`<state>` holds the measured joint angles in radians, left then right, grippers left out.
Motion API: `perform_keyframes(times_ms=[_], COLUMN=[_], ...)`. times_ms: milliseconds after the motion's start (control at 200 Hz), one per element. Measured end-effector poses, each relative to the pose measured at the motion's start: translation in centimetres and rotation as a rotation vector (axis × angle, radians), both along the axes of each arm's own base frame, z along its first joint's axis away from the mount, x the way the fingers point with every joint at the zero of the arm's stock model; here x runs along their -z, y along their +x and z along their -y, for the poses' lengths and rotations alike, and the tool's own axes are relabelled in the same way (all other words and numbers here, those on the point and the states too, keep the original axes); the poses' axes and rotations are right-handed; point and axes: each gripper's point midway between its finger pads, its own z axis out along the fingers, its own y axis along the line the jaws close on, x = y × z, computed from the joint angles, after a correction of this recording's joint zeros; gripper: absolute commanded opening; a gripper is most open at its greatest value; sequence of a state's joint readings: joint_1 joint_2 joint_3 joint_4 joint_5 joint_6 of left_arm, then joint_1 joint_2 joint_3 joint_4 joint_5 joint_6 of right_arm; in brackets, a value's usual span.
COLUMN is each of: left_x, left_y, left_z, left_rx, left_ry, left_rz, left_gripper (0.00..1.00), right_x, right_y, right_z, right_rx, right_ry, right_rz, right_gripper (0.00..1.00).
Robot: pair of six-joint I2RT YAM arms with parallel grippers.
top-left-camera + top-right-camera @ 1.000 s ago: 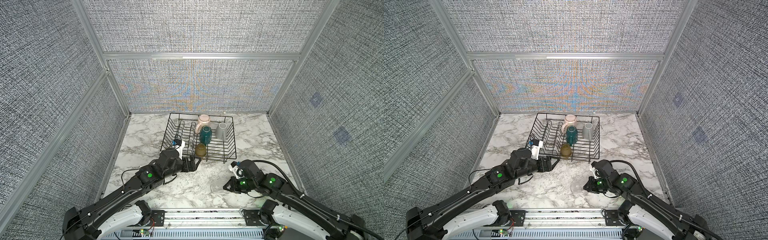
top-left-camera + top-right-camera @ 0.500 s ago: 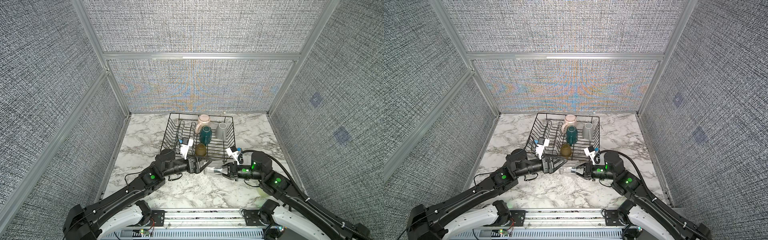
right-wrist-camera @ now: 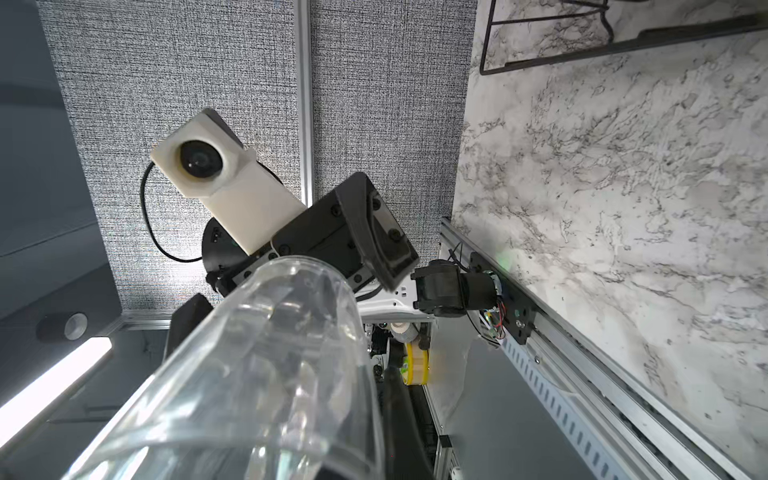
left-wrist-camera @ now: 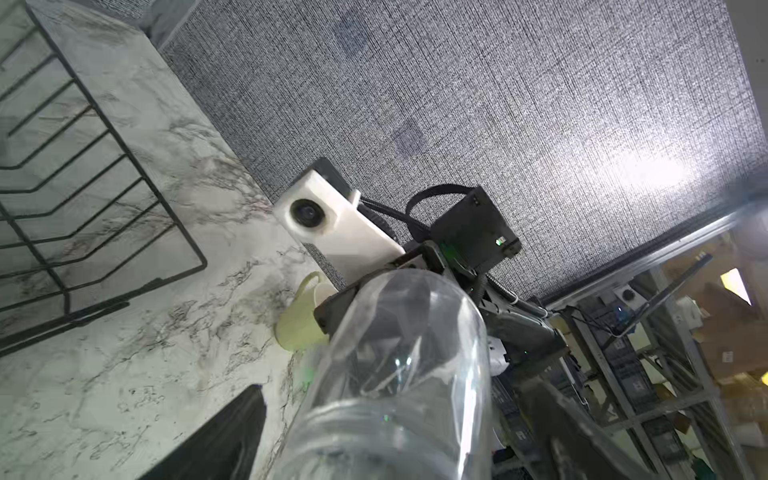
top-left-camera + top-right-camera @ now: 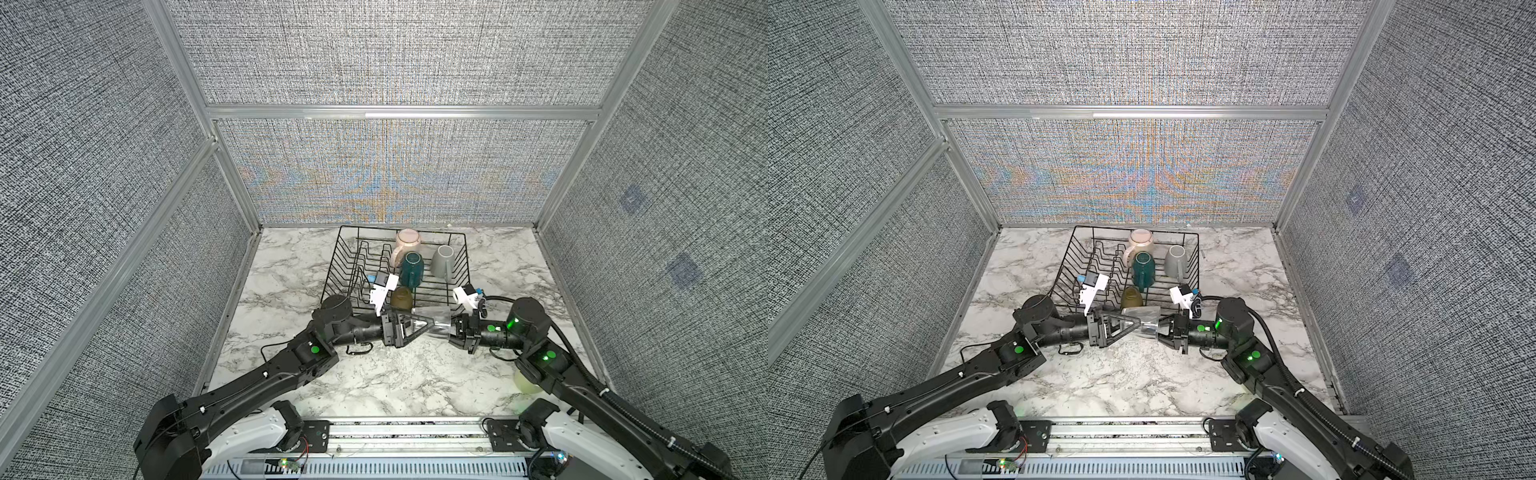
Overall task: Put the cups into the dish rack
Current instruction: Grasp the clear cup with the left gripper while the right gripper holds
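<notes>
A clear tumbler (image 5: 434, 326) (image 5: 1144, 324) hangs level just in front of the black wire dish rack (image 5: 331, 266) (image 5: 1064, 262). My right gripper (image 5: 453, 332) (image 5: 1160, 330) is shut on the wall at one end of it. My left gripper (image 5: 430, 326) (image 5: 1136, 324) faces it, open, with the tumbler's (image 4: 395, 374) other end between its fingers. In the rack stand a pink mug (image 5: 408, 240), a teal mug (image 5: 411, 268), a grey mug (image 5: 444, 259) and an amber tumbler (image 5: 401, 297). A pale yellow-green cup (image 5: 525, 382) (image 4: 297, 328) lies on the table, half hidden under my right arm.
The rack's upright dividers (image 5: 365, 266) fill its left half. Grey fabric walls close in the marble table on three sides. An aluminium rail (image 5: 399, 432) runs along the front edge.
My right gripper has lifted the clear tumbler from the front of the table to the middle. My left gripper has risen, turned and come round the tumbler's free end.
</notes>
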<state>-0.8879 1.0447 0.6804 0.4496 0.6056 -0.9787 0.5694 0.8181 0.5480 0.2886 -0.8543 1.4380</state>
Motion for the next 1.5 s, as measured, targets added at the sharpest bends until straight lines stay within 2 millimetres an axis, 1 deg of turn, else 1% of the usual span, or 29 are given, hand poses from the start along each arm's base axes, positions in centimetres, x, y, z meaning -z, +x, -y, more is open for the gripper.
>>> perform_keyframes(times_ms=[165,285,440,560,655,795,1025,1090,1150,1196,1361,1501], left_x=[0.0,-0.2,-1.1,-0.9,-0.6,-0.3,0.1,0.2,0.2,0.1,0.0,0.1], left_y=[-0.2,-0.3,-0.1,0.2,0.4,0.7,0.9,1.0,1.2,1.2,1.3,1.6], left_z=[0.7,1.0,1.2,1.6,1.8,2.1,2.2,2.2,2.2,2.2,2.5,2.8], left_rx=[0.023,0.038,0.036,0.036,0.036,0.036,0.026,0.02,0.012,0.013,0.017,0.017], left_ry=[-0.005,-0.007,-0.02,-0.012,-0.005,0.001,0.002,0.004,0.004,0.002,0.002,0.003], left_rz=[-0.017,-0.019,-0.008,-0.016,-0.026,-0.043,-0.046,-0.048,-0.048,-0.043,-0.037,-0.027], left_gripper=[0.96,0.96,0.95,0.94,0.9,0.81,0.78,0.79,0.9,0.93,0.94,0.9], right_x=[-0.8,-0.7,-0.8,-0.5,-0.2,0.5,0.8,0.9,0.9,0.9,0.7,0.5], right_y=[0.3,0.4,0.2,0.0,0.1,0.1,0.6,0.8,1.1,1.4,2.2,2.3], right_z=[0.0,-0.2,-0.2,-0.2,-0.2,-0.2,-0.4,-0.4,-0.5,-0.6,-0.8,-0.9], right_rx=[-0.004,-0.008,-0.022,-0.029,-0.03,-0.03,-0.022,-0.012,-0.005,0.004,0.018,0.015], right_ry=[0.026,0.031,0.035,0.034,0.028,0.02,0.025,0.036,0.048,0.054,0.075,0.088], right_rz=[0.005,-0.011,-0.012,-0.014,-0.021,-0.034,-0.037,-0.049,-0.053,-0.062,-0.079,-0.083], right_gripper=[0.0,0.0,0.0,0.0,0.0,0.0,0.0,0.0,0.0,0.0,0.0,0.0])
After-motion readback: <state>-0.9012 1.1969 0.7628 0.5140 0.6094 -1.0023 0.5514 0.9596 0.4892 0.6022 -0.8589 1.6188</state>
